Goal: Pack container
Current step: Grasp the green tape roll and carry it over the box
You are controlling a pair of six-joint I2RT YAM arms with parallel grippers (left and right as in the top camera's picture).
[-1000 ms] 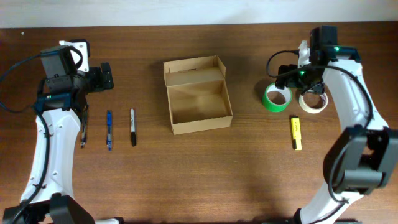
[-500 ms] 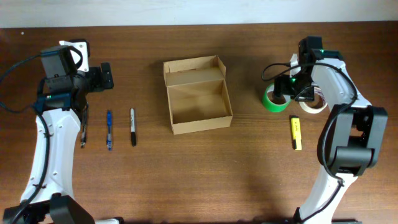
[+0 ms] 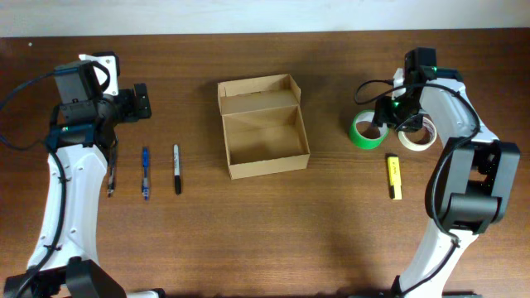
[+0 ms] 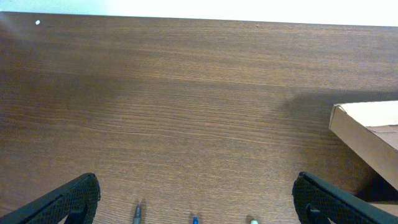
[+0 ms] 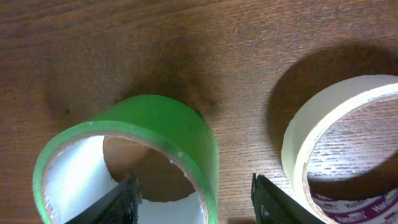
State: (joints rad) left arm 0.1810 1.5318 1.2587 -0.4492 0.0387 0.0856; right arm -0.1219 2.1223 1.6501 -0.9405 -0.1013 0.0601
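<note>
r gripper (image 5: 199,200) has dropped vs a sec ago: it was above the two rolls, now it's down at the green tape roll (image 5: 134,158). one finger sits inside the roll's hole, the other just outside its wall, betw it and the cream tape roll (image 5: 323,134). jaws are spread, not yet pinched on the wall, so nothing's held. means the grasp is lined up and closing is prob the next step, then a carry over to the box. nothing else has shifted. l gripper (image 4: 199,202) is parked far-left over bare table (image 4: 186,93), fingers wide apart, holding nothing. blue pen (image 3: 146,172), black marker (image 3: 176,168) and yellow highlighter (image 3: 393,177) lie where they were. container (image 3: 263,136) is mid-table, betw the pens and the tapes, well apart from both. it's open side up and empty, w/ flap lid (image 3: 257,93) folded back on the far side. its body looks longer l-r than far-near, so long axis runs roughly across the table, twisted a bit so the r end sits slightly farther back. hinge side points away, toward the table's far edge. so packing hasn't started; all items are outside the box.
</note>
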